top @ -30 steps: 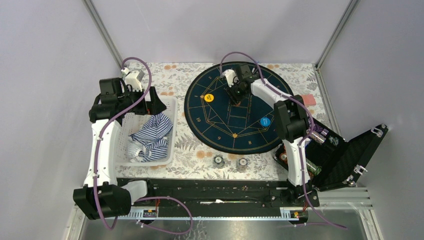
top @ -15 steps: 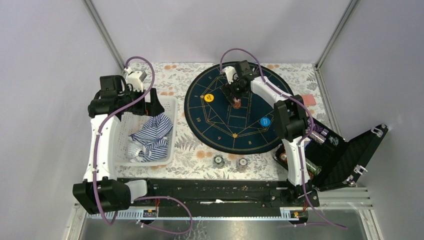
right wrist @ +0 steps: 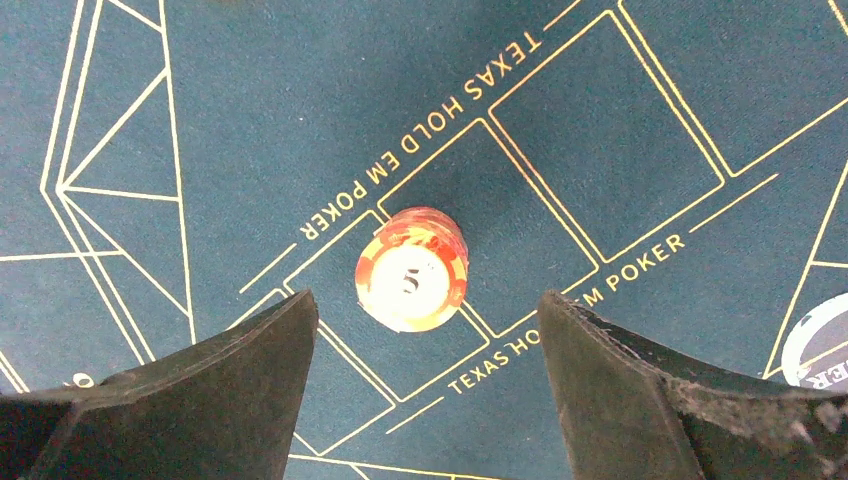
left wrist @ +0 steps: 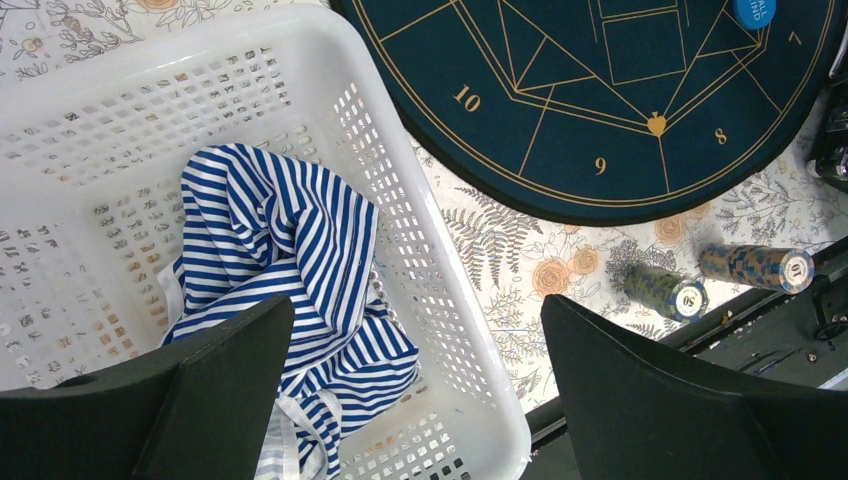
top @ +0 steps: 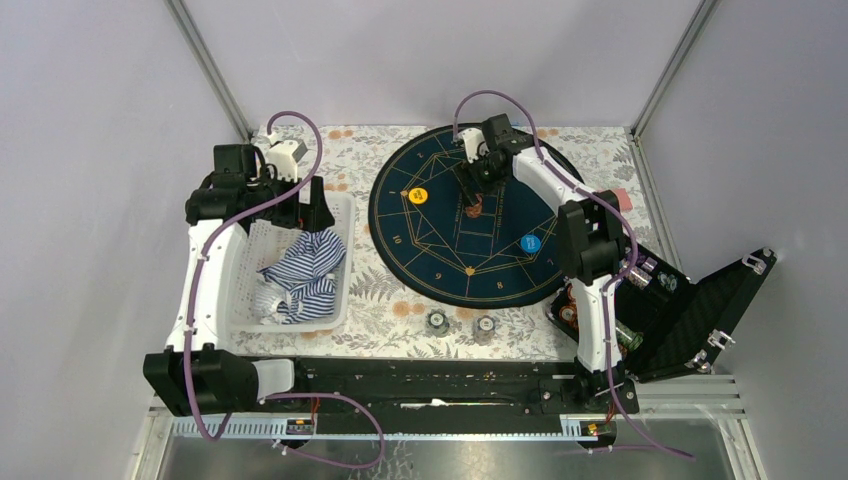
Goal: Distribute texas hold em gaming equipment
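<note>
A red chip stack (right wrist: 411, 282) marked 5 stands alone on the round dark blue mat (top: 440, 250), seen from above as a small red stack (top: 474, 208). My right gripper (right wrist: 428, 312) hovers over it, open, with nothing between its fingers; it sits near the mat's far side (top: 471, 183). A yellow disc (top: 419, 195) and a blue disc (top: 531, 242) lie on the mat. Two more chip stacks, greenish (left wrist: 665, 290) and grey (left wrist: 757, 268), lie on the floral cloth near the front. My left gripper (left wrist: 417, 305) hangs open above the basket (top: 300, 205).
The white basket (left wrist: 470, 330) holds a striped blue-white cloth (left wrist: 270, 250). An open black case (top: 690, 310) stands at the right. A red rectangular item (top: 620, 198) lies by the mat's right edge. The black rail (top: 420, 375) runs along the front.
My right gripper has opened, left the red chip stack on the mat and drawn back from it. The left gripper has turned slightly.
</note>
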Available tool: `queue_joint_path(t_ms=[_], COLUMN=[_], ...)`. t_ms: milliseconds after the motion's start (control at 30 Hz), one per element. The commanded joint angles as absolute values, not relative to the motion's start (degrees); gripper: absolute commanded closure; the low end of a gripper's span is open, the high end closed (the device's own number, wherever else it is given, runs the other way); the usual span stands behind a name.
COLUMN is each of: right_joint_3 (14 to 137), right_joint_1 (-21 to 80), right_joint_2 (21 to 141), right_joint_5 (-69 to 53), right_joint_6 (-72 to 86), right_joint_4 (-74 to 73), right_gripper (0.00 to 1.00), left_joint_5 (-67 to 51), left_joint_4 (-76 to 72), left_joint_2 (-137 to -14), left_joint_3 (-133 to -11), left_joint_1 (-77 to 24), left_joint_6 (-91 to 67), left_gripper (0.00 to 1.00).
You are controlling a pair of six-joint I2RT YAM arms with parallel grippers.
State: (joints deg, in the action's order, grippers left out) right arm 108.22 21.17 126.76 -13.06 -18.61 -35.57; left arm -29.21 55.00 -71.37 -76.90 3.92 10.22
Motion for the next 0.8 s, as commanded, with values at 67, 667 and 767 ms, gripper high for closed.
queue_joint_path(t_ms=[67,667,767], right_joint_3=[112.0,114.2,114.2], right_joint_1=[21.2,22.1,22.3], right_joint_2=[126.6,130.7,130.8], right_joint_5=[-14.7,-13.9,-13.0], right_joint_6=[-17.4,-16.5,-16.4], right_joint_4=[-37.6,-38.5,-38.1], right_gripper=[0.13,0.27,0.35], left_joint_5=[-28.5,-27.2,-27.3], left_joint_4=[53.7,53.7,53.7], left_joint_2=[-71.0,-68.6,-68.8], left_joint_3=[-79.8,-78.2,-78.1], left_joint_1=[3.8,3.7,3.7], left_joint_6=[8.9,9.7,9.7], left_gripper=[0.01,0.01,0.01])
